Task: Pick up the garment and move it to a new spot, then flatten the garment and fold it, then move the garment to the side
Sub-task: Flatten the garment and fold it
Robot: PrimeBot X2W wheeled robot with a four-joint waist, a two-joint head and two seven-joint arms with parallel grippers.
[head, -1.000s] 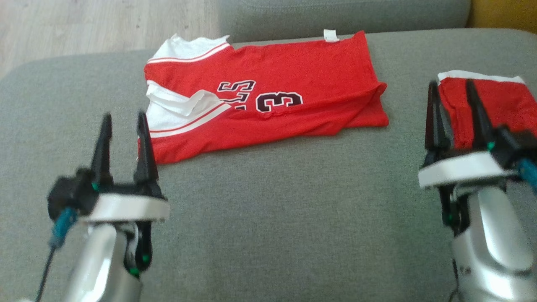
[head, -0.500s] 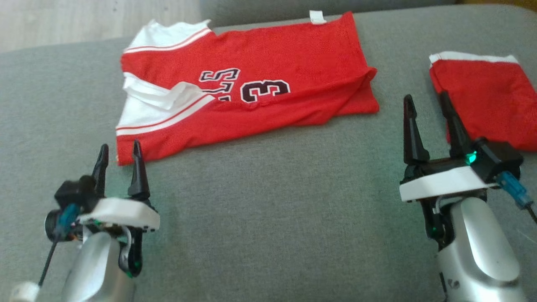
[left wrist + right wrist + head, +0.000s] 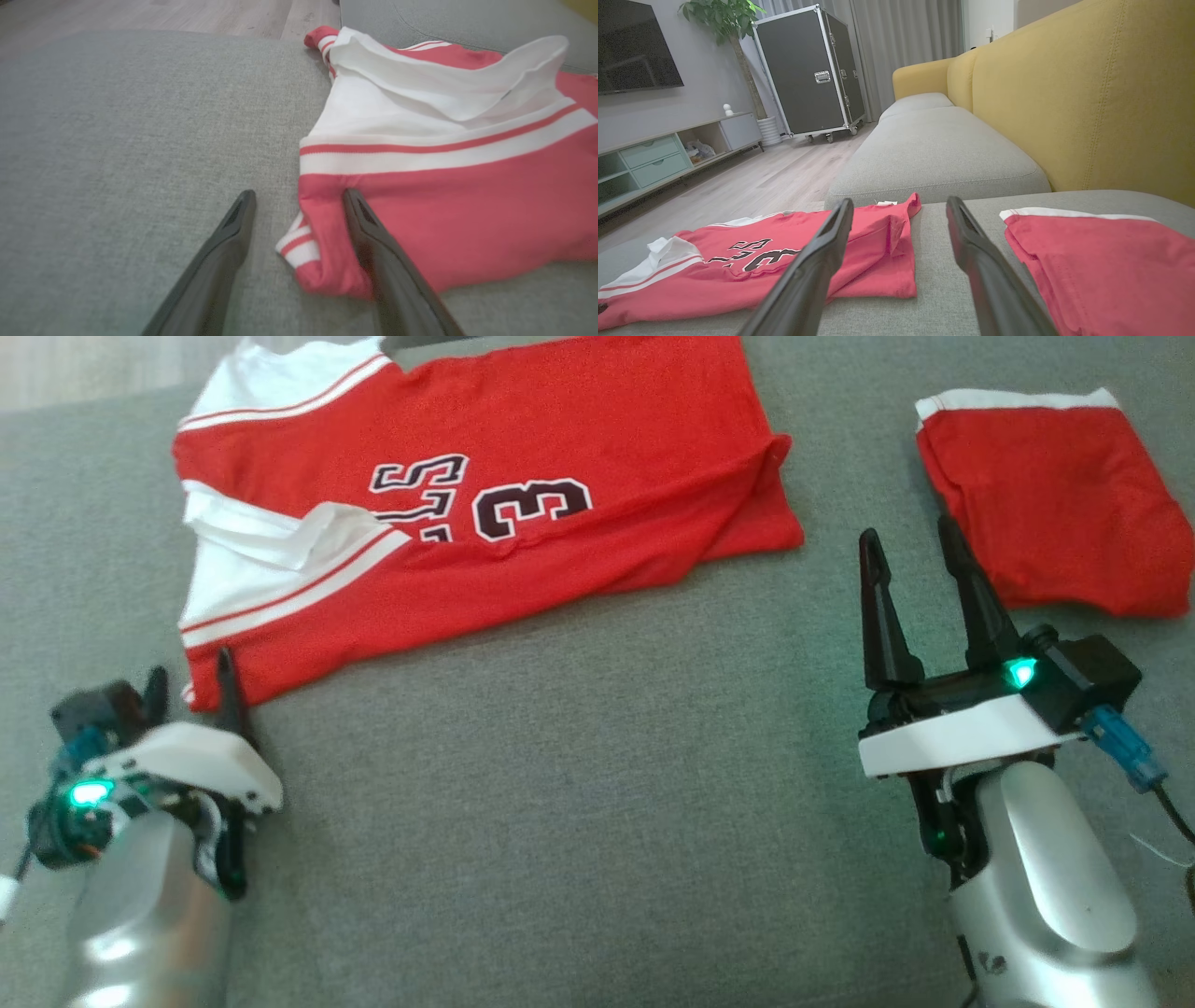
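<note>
Surface: grey fabric sofa seat [image 3: 597, 803], with a yellow backrest [image 3: 1087, 93] along its right side.
Room: pale wood floor [image 3: 775, 177]; one black wheeled case [image 3: 808, 70]; one dark television [image 3: 635, 46]; one potted plant [image 3: 724, 14]; one low cabinet [image 3: 658, 154]; grey curtains [image 3: 906, 32].
Garments: two, both red and white, well apart on the seat.
Item 1: jersey [image 3: 560, 551], dark numerals, folded lengthwise, lying flat towards the far left of the seat, white collar end on the left.
Item 2: folded red garment [image 3: 1055, 513], white band at its far edge, lying at the far right.
Tools: two, each with two dark fingers.
Left tool [image 3: 190, 670]: released, set low at the jersey's near left corner, one finger over red fabric, the other over bare seat.
Right tool [image 3: 907, 532]: released, empty, above bare seat between the two garments.
</note>
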